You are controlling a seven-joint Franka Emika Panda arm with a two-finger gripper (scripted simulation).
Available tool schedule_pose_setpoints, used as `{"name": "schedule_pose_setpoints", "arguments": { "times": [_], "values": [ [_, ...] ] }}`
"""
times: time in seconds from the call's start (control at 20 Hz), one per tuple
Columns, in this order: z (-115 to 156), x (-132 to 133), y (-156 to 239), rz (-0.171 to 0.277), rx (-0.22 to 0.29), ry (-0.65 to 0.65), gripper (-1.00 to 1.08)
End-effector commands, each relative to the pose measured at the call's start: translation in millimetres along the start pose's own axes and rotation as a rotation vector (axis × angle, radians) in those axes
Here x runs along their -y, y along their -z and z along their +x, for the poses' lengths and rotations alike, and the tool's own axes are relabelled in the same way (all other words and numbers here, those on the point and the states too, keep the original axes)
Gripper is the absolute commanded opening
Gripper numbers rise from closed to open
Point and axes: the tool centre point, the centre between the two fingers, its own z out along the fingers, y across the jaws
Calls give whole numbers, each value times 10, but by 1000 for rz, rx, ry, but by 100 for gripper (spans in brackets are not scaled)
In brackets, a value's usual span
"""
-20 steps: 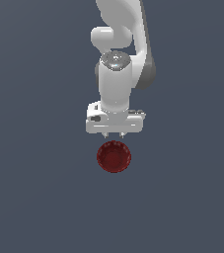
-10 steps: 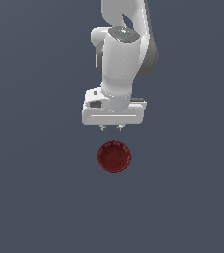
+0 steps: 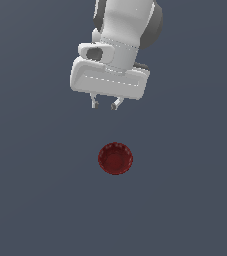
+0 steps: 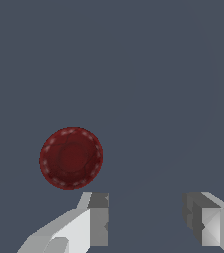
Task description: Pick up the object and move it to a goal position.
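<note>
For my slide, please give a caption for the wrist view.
Open gripper with nothing between its fingers; the dark red bowl lies apart on the grey floor.

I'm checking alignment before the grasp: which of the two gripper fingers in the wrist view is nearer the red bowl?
The lighter finger, directly beside the bowl. The other finger sits far across the open gap.

Below the end effector and out past it on every side lies one flat surface (image 3: 35, 200) of dull slate blue-grey, unbroken and unmarked. No seam, edge or wall line shows anywhere. The light is soft and even, with barely a shadow cast. From the wrist view the same plain ground (image 4: 158, 74) fills everything.
</note>
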Motion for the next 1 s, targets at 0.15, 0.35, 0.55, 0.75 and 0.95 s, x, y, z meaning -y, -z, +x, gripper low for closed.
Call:
{"name": "schedule_pose_setpoints", "arguments": {
  "times": [0.15, 0.35, 0.55, 0.75, 0.95],
  "values": [
    [-19, -351, 605, -103, -77, 73, 28],
    [-82, -603, 985, -163, -128, 116, 28],
    [-179, -854, 1295, -212, -173, 152, 28],
    [-299, -1100, 1517, -250, -212, 183, 28],
    [-429, -1335, 1641, -276, -245, 212, 28]
  ]
}}
